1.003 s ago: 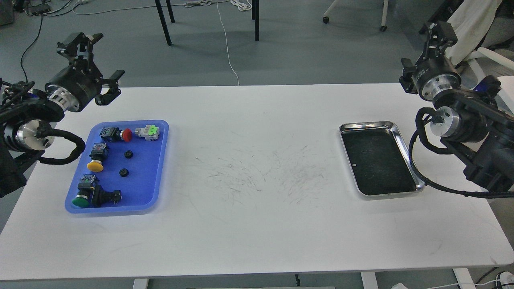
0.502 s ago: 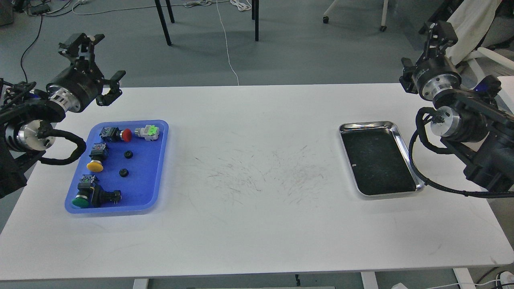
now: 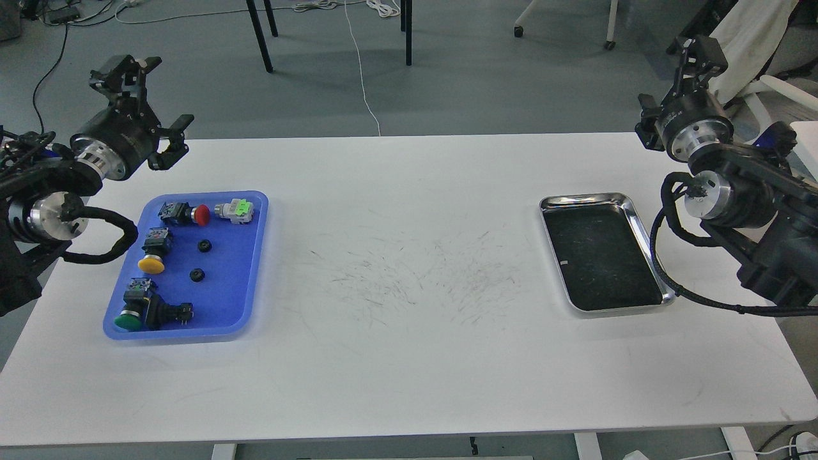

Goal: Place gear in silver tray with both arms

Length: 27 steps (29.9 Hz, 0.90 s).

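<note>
Two small black gears [image 3: 204, 246] [image 3: 197, 275] lie in the blue plastic tray [image 3: 249, 281] at the left of the table. The silver tray [image 3: 644, 237] sits at the right, and its dark bottom is bare. My left gripper [image 3: 124, 66] is raised above the table's far left corner, behind the blue tray; its fingers look spread and hold nothing. My right gripper [image 3: 702, 50] is raised beyond the table's far right corner, behind the silver tray. It is dark and seen end-on, but its fingers look spread and hold nothing.
The blue tray also holds several push-button switches: red [image 3: 200, 214], yellow [image 3: 152, 262], green [image 3: 130, 320], and a grey-green part [image 3: 236, 209]. The white table [image 3: 409, 287] has scuff marks in the middle. Chair legs and cables lie on the floor beyond.
My left gripper has not moved. The right arm and the things on the table have not moved.
</note>
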Motion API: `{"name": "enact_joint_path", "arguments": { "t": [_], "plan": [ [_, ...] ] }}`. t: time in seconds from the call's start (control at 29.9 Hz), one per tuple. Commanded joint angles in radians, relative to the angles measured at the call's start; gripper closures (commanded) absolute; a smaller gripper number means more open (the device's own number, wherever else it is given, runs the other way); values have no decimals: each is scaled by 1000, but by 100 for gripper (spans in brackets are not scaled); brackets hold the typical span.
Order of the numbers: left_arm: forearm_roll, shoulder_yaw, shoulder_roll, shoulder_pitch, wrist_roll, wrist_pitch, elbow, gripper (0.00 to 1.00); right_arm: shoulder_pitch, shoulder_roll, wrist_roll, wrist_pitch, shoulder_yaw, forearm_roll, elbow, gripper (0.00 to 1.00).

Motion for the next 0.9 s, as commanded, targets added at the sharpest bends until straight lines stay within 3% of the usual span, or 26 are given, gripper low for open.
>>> {"name": "enact_joint_path", "arguments": {
  "t": [0.0,0.13,0.37,0.87],
  "plan": [
    [7,1,1,4,-2,2,-7,2,0,0,0,0,0,0,0,1],
    [14,1,-1,6,-19,12,-13,2,0,2,0,0,0,0,0,1],
    [55,12,2,4,-92,18,-44,2,0,2,1,0,0,0,0,1],
    [75,43,4,3,-101,68,-53,1,-3,2,1,0,0,0,2,1]
  ]
}}
